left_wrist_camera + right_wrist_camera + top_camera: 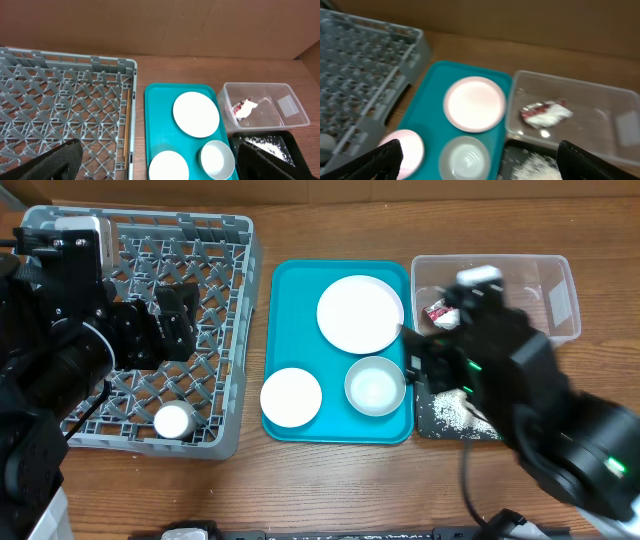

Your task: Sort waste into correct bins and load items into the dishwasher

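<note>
A white cup (175, 421) (upturned, it seems) is resting in the grey lattice plastic rack (215, 290); a round white plate (360, 313) is sitting on the flat teal tray (290, 300).

1. The left arm (50, 360) comes in from the left edge of the overhead view; its dark links bend toward the right
2. The left gripper (178, 320) sits at that arm's end; in the left wrist view its fingers (55, 162) show as dark tips in the two lower corners, set wide apart with nothing gripped between them
3. The right arm (560, 420) enters from the lower right corner and angles up and to the left; it is blurred in the overhead view
4. The right gripper (410, 358) points left; in the right wrist view its fingers (375, 162) stand far apart at the lower corners, jaws spread and empty
</note>
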Controlling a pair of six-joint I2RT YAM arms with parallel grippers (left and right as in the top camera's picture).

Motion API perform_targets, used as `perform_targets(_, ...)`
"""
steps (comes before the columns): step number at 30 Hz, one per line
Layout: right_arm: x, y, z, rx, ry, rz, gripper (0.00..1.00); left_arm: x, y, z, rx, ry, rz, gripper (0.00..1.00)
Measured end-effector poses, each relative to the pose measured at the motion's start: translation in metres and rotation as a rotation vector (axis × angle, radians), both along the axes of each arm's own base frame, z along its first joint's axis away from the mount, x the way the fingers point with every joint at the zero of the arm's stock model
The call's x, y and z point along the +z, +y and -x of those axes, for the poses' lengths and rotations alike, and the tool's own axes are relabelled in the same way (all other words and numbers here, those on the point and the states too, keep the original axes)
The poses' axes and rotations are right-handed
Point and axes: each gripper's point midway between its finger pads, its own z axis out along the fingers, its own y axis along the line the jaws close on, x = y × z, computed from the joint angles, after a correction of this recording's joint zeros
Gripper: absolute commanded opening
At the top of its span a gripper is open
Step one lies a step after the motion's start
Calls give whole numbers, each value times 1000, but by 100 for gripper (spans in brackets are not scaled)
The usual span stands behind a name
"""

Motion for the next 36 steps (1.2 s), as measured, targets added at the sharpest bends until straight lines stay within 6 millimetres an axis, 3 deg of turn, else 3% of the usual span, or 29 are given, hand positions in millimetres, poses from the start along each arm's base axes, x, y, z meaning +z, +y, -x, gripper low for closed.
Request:
perform_targets(8, 41, -81, 43, -184, -162, -88, 100, 0, 0, 0, 0, 0, 0, 100)
perform_targets(12, 48, -117, 47, -318, -279, -135, 100, 0, 0, 0, 0, 0, 0, 100)
perform_targets(15, 42, -128, 43, -331, -369, -133, 100, 0, 0, 0, 0, 0, 0, 100)
perform_targets(18, 20, -133, 39, -311, -409, -99, 100, 0, 1, 0, 3, 0, -2, 100)
perform_targets(24, -58, -127, 30, -237, -400, -83, 100, 0, 1, 0, 3, 0, -2, 100)
perform_targets(31, -124, -122, 21, -187, -473, -105, 100, 0, 1, 0, 3, 0, -2, 100)
perform_targets(36, -153, -120, 19, -173, -495, -111, 100, 0, 1, 0, 3, 0, -2, 100)
